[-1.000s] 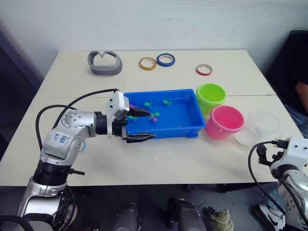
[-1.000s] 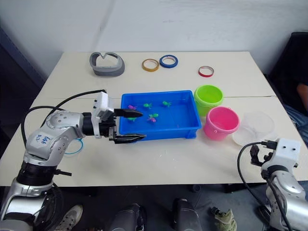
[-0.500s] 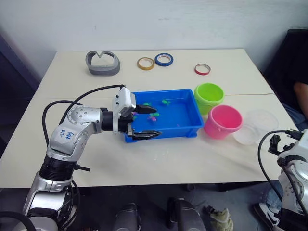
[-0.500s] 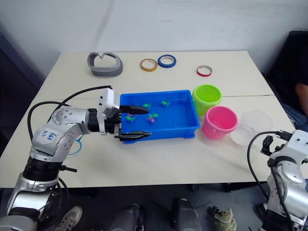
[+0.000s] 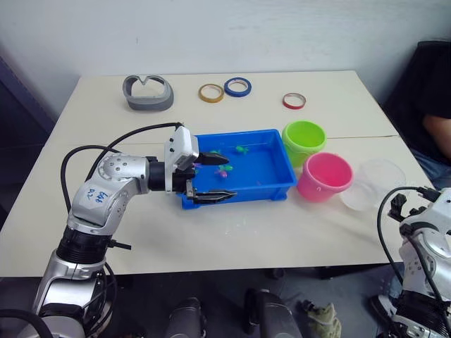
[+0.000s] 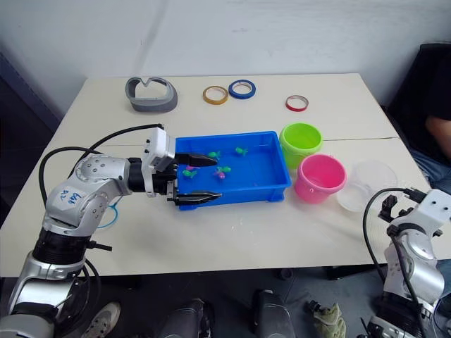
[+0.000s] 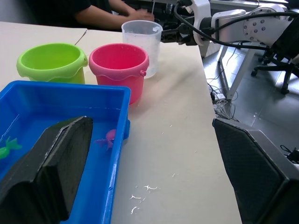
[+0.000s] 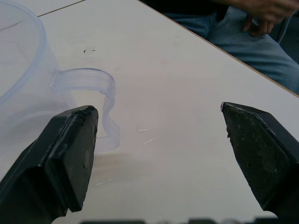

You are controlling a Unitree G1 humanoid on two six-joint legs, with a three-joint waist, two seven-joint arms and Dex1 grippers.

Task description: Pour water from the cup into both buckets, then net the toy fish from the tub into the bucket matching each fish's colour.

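The blue tub [image 5: 270, 188] sits mid-table with tiny green fish [image 5: 243, 148] and a pink fish [image 5: 224, 171] in the water. My left gripper [image 5: 215, 179] is open and straddles the tub's near wall, one finger over the water and one outside it. The lime green bucket [image 5: 304, 141] and the pink bucket [image 5: 324, 176] stand just right of the tub. The clear cup [image 5: 373, 184] stands beside the pink one. My right gripper [image 8: 159, 154] is open near the cup's handle [image 8: 96, 93], holding nothing. The net's blue rim [image 6: 110, 212] peeks out under my left forearm.
A grey curved holder [image 5: 148, 91] lies at the back left. Yellow [image 5: 210, 92], blue [image 5: 237, 86] and red [image 5: 293, 101] tape rings lie along the back. A person [image 5: 437, 120] sits at the table's right edge. Water droplets spot the table in front of the tub.
Over the last second my left gripper slid a little to the right along the tub's near wall, still open. The right gripper shifted slightly beside the cup. The view itself also moved.
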